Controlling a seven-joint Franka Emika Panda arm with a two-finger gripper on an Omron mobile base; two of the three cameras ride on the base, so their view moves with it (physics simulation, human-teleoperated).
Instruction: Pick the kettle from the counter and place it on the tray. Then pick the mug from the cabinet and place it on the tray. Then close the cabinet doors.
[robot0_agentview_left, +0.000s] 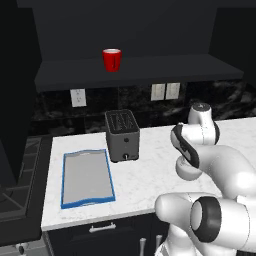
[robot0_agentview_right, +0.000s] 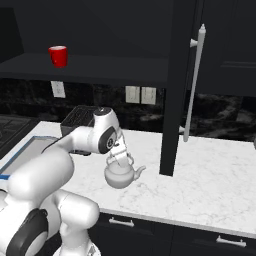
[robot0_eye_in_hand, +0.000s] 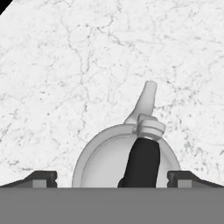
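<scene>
Kettle (robot0_agentview_right: 119, 175): squat, rounded, silvery-white, short spout, arched black handle, sitting on the veined white marble counter (robot0_agentview_right: 210, 175). Gripper (robot0_eye_in_hand: 112, 177) is directly above it, pointing down, fingers spread wide either side of the handle, not gripping. Blue-rimmed grey tray (robot0_agentview_left: 87, 178) sits left of the boxy toaster (robot0_agentview_left: 122, 135). Red mug (robot0_agentview_left: 112, 60) on the cabinet shelf.

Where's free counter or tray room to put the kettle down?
Tray surface is bare inside its blue rim. Open counter right of the open cabinet door. Tight between toaster and tray, and around the kettle under the gripper.
</scene>
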